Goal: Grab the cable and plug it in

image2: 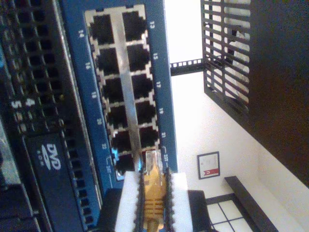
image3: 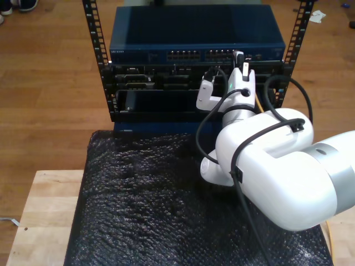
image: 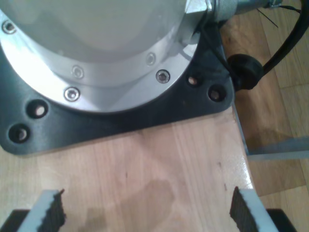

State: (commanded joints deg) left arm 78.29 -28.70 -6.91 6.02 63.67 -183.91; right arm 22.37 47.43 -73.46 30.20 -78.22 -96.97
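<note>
Yellow cable [image2: 153, 191] plug clamped in my second gripper [image2: 154, 186], at blue switch [image2: 77, 58] port; my first gripper [image: 147, 212] spread, empty.

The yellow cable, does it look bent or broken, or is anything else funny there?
Nothing stands out. The yellow cable sits straight in my second gripper, its clear plug whole and pointing at the blue network switch. The ports look undamaged. My first gripper is open over bare wood.

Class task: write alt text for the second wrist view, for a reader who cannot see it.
My second gripper clamps the yellow-orange cable between white pads, its clear plug just short of the blue network switch, near port 23. A DVD drive sits beside the switch.
</note>
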